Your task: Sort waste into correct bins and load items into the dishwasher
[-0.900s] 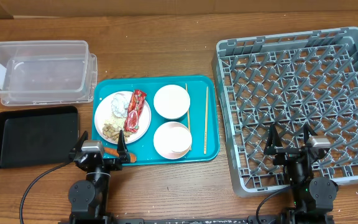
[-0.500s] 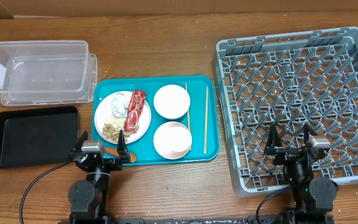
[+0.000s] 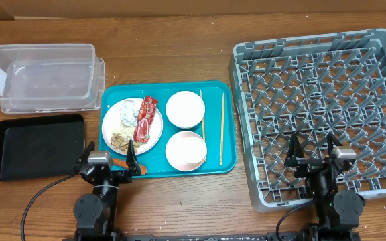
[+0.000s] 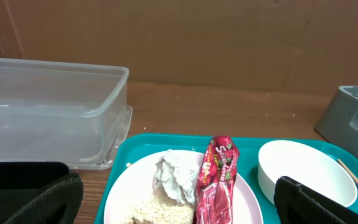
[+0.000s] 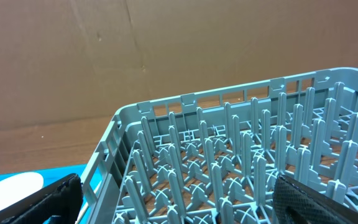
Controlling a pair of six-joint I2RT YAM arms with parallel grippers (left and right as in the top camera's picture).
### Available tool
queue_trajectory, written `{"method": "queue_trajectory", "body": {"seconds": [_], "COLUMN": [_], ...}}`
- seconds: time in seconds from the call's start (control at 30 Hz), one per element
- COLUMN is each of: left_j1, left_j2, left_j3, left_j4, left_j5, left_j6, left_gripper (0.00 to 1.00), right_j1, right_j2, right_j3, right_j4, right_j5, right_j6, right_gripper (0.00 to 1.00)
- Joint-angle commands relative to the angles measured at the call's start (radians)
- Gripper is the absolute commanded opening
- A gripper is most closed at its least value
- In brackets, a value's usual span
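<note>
On the teal tray, a white plate (image 3: 155,134) carries a red wrapper (image 3: 145,119), a crumpled white napkin and rice with brown bits (image 3: 120,139). A carrot (image 3: 121,163) lies by the plate. Two white bowls (image 3: 184,109) (image 3: 185,150) and chopsticks (image 3: 222,127) share that tray. My left gripper (image 3: 108,155) stands open at the tray's near left corner; its view shows the wrapper (image 4: 216,180) and napkin (image 4: 178,177) ahead of its open fingers (image 4: 325,202). My right gripper (image 3: 311,148) is open over the near edge of the grey dish rack (image 3: 327,80), facing its pegs (image 5: 229,155).
A clear tub (image 3: 42,77) sits at the far left, with a black tray (image 3: 37,146) in front of it. The teal tray (image 3: 154,159) lies mid-table between these bins and the rack. Brown cardboard backs the table.
</note>
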Motion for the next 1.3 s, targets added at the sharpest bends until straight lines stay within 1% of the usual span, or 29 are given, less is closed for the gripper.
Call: {"method": "queue_trajectory", "body": {"seconds": [0.0,0.47,0.6,0.83,0.9,0.97,1.03,1.17,1.27], "left_j1": [0.006,0.006,0.006,0.006,0.006,0.006,0.006,0.006,0.006], "left_j2": [-0.012,-0.012,-0.012,-0.012,-0.011,-0.011,-0.011,-0.002,0.052], "left_j3": [-0.004,-0.004,-0.004,-0.004,-0.004,0.001,0.013,0.060,0.117], "left_j4": [0.002,0.002,0.005,0.003,0.010,0.010,-0.007,-0.031,-0.031], "left_j5": [0.008,0.008,-0.006,-0.018,-0.025,-0.024,-0.024,-0.026,-0.026], "left_j6": [0.026,0.026,0.026,0.026,0.020,-0.018,-0.024,-0.018,0.008], "left_gripper": [1.00,1.00,1.00,1.00,1.00,1.00,1.00,1.00,1.00], "right_j1": [-0.001,-0.001,-0.001,-0.001,-0.001,-0.003,-0.003,-0.003,-0.003], "right_j2": [-0.003,-0.003,-0.003,-0.003,-0.003,-0.003,-0.003,0.024,0.084], "right_j3": [-0.010,-0.010,-0.010,-0.010,-0.010,-0.010,-0.005,0.055,0.141], "right_j4": [0.005,0.005,0.002,0.000,0.002,0.001,0.000,-0.031,-0.071], "right_j5": [-0.002,-0.002,0.050,0.054,0.055,0.075,0.103,0.199,0.243], "right_j6": [0.003,0.003,0.003,0.004,0.024,0.094,0.145,0.155,0.154], "right_gripper": [1.00,1.00,1.00,1.00,1.00,1.00,1.00,1.00,1.00]}}
